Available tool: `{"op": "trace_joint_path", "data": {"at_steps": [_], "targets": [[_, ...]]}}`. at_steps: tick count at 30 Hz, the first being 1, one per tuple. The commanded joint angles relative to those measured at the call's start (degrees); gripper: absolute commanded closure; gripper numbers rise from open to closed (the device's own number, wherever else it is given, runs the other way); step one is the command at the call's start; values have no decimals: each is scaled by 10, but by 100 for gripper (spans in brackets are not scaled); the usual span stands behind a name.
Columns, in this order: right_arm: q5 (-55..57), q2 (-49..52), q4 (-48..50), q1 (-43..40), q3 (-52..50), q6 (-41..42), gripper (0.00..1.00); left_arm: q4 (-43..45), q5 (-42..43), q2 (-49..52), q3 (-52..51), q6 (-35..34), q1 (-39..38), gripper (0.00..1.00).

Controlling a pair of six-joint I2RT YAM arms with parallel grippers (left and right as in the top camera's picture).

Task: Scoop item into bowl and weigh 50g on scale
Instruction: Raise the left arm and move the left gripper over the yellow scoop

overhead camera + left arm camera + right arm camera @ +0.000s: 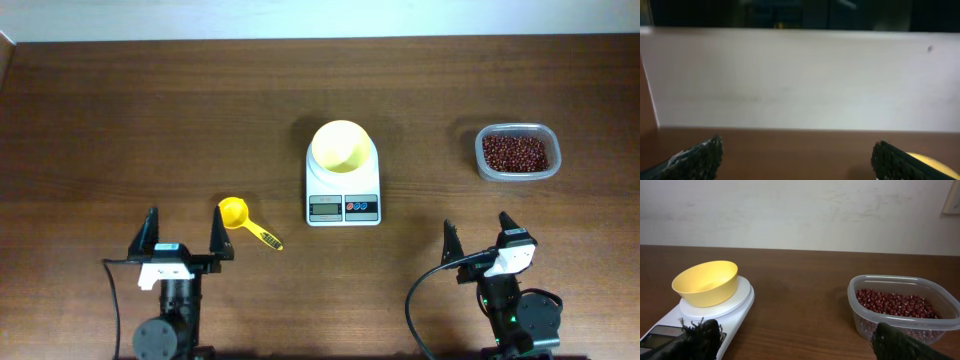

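The pale-yellow bowl (342,146) stands empty on the white scale (343,195) at the table's middle; both show in the right wrist view, bowl (706,283) on scale (737,307). The dark red-brown beans (515,152) fill a clear container (483,170) at the right, also in the right wrist view (895,304). A yellow scoop (240,218) lies left of the scale; the bowl's edge shows in the left wrist view (932,161). My left gripper (184,238) is open and empty near the front edge, left of the scoop. My right gripper (478,233) is open and empty, in front of the container.
The brown wooden table (150,120) ends at a pale wall (800,80) along the back. Black cables run from both arm bases at the front edge.
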Motion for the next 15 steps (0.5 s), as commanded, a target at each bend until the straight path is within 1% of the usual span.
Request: {"op": "trace_joint_path", "data": {"at_steps": [1, 8, 12, 15], "targets": [[9, -5, -2, 5, -4, -4, 1, 45, 16, -1, 1, -5, 3, 1], [9, -5, -2, 5, -4, -4, 1, 50, -16, 15, 41, -5, 3, 1], [9, -5, -2, 5, -4, -4, 1, 50, -20, 98, 96, -5, 3, 1], [9, -5, -2, 5, -4, -4, 1, 50, -17, 195, 162, -5, 3, 1]]}}
